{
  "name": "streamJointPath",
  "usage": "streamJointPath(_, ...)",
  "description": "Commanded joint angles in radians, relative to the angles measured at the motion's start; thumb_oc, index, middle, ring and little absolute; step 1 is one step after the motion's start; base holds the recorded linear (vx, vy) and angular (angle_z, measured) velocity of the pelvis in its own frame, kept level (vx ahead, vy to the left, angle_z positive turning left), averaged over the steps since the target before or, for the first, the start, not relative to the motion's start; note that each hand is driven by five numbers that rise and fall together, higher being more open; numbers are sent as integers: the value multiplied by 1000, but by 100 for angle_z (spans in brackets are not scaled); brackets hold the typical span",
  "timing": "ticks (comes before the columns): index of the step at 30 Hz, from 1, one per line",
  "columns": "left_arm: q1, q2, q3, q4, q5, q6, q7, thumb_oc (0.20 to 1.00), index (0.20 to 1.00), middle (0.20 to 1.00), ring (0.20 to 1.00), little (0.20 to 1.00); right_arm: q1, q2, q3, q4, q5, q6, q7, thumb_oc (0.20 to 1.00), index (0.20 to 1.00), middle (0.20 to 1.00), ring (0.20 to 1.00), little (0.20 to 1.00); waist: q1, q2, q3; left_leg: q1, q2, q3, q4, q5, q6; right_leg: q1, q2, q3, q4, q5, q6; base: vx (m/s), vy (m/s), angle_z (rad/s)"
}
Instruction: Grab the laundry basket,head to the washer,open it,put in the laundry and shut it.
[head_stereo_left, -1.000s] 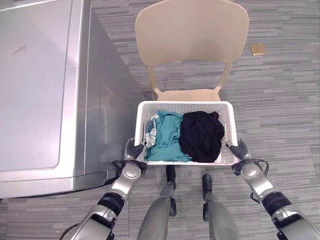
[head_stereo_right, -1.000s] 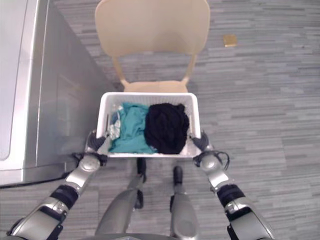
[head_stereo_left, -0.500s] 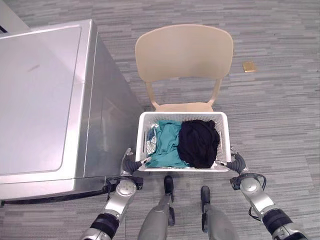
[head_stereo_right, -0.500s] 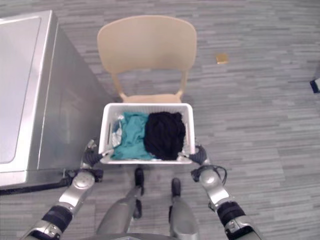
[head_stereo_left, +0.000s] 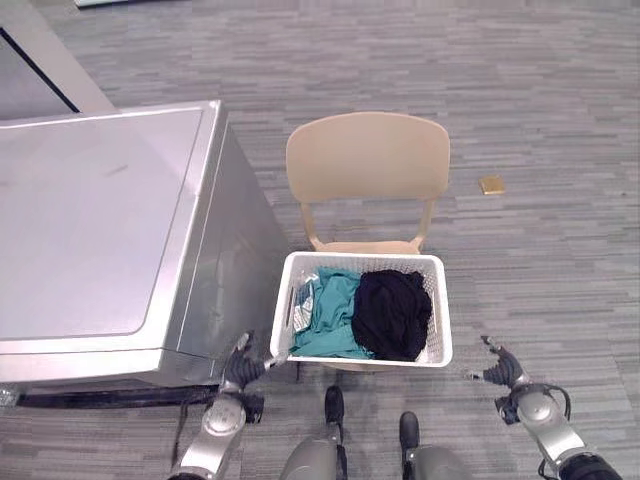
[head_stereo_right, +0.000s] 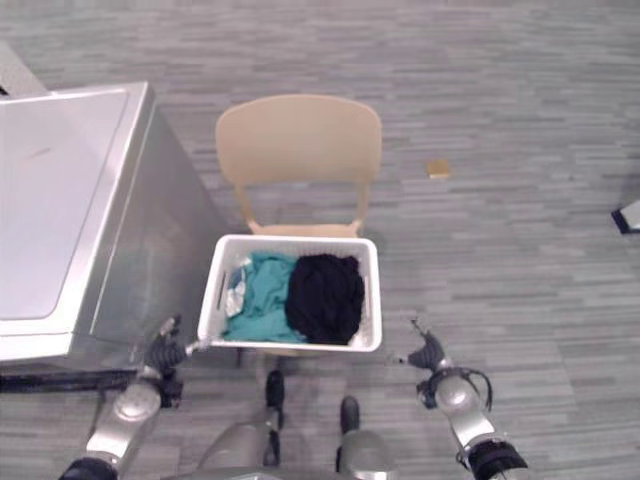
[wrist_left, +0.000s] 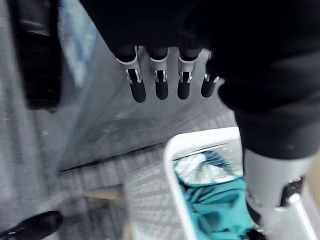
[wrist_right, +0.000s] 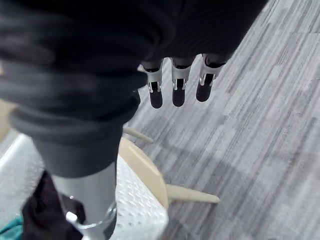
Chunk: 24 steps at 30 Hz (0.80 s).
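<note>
Both hands hang open: left hand (head_stereo_left: 240, 368) just beside the white laundry basket (head_stereo_left: 360, 356), right hand (head_stereo_left: 500, 370) seemingly farther off.

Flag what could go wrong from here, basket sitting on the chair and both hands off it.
1. The white laundry basket overhangs the front edge of the tan chair seat; a nudge could tip it forward.
2. The left hand is close to the basket's corner and the silver washer; regrasping may bump either.
3. The right hand sits well clear of the basket wall, open, so a two-handed lift may start uneven and spill the teal garment or black garment.
</note>
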Motion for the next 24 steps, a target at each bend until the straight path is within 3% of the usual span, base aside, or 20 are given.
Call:
streamJointPath(1,7,16,32,72,44,9,2,1000,1000,1000,1000,1000,17,-1,26,-3,-12,-19,12,1000,1000,1000,1000,1000,30,-40,-28,-25,-5,23,65,-105,-18,-74,14,46,79,-93,-1,-76,-136,9)
streamJointPath(4,9,5,21,122,52,10,10,1000,1000,1000,1000,1000,19,21,33,32,2,-21,5,1000,1000,1000,1000,1000,37,-41,-17,-43,-6,8,88,-100,-22,-68,18,36,64,-92,-9,-103,-78,13)
streamJointPath(5,-8,-7,18,183,46,10,26,1000,1000,1000,1000,1000,7,36,43,72,27,-20,-7,1000,1000,1000,1000,1000,49,-42,6,-95,-15,-18,129,-85,-37,-77,14,22,55,-86,-16,-251,-81,28)
streamJointPath(9,-48,-28,14,260,42,6,49,1000,1000,1000,1000,1000,-3,61,51,113,50,-17,-17,1000,1000,1000,1000,1000,46,-50,24,-139,-20,0,187,-121,-37,-116,-16,-12,50,-64,-18,-183,-5,62)
streamJointPath(12,-69,-43,13,306,44,1,61,1000,1000,1000,1000,1000,-5,73,54,133,57,-18,-22,1000,1000,1000,1000,1000,24,-61,13,-111,19,44,222,-177,-35,-141,-58,-51,25,-30,-8,-121,115,69)
streamJointPath(13,-80,-52,8,309,41,-3,66,1000,1000,1000,1000,1000,-7,76,47,147,61,-20,-25,1000,1000,1000,1000,1000,11,-66,7,-69,72,67,229,-193,-45,-130,-87,-81,9,-24,2,-28,162,90)
streamJointPath(14,-80,-51,8,309,41,-3,66,1000,1000,1000,1000,1000,-8,76,47,147,61,-20,-25,1000,1000,1000,1000,1000,9,-66,5,-72,71,66,227,-191,-45,-133,-88,-82,8,-23,2,41,282,81)
streamJointPath(15,-83,-56,2,296,35,-5,67,1000,1000,1000,1000,1000,-4,77,37,156,63,-17,-25,1000,1000,1000,1000,1000,-5,-61,-15,-28,134,95,193,-173,-60,-119,-113,-116,2,-22,15,136,275,85)
streamJointPath(16,-87,-57,-3,295,35,-5,69,1000,1000,1000,1000,1000,1,79,30,157,68,-17,-28,1000,1000,1000,1000,1000,-11,-56,-24,-4,168,114,163,-171,-77,-101,-127,-131,1,-37,28,81,270,89)
streamJointPath(17,-87,-58,-4,295,35,-5,70,1000,1000,1000,1000,1000,1,79,29,157,68,-17,-29,1000,1000,1000,1000,1000,-13,-57,-21,-10,167,118,157,-151,-73,-108,-129,-138,3,-24,23,44,220,71)
streamJointPath(19,-106,-49,-19,261,31,-14,68,1000,1000,1000,1000,1000,11,78,3,142,93,-16,-39,1000,1000,1000,1000,1000,-21,-53,-24,-19,225,178,97,-111,-104,-83,-185,-190,3,-30,54,68,445,86)
streamJointPath(21,-105,-46,-33,237,38,-15,54,1000,1000,1000,1000,1000,19,86,-17,132,105,-13,-37,1000,1000,1000,1000,1000,-27,-47,-30,-21,230,192,73,-118,-112,-64,-222,-220,-3,-21,75,147,510,93)
streamJointPath(24,-105,-41,-45,235,62,-14,42,1000,1000,1000,1000,1000,17,95,-29,139,112,-16,-38,1000,1000,1000,1000,1000,-24,-56,-40,-77,191,159,125,-145,-103,-44,-268,-235,-6,4,97,106,393,64)
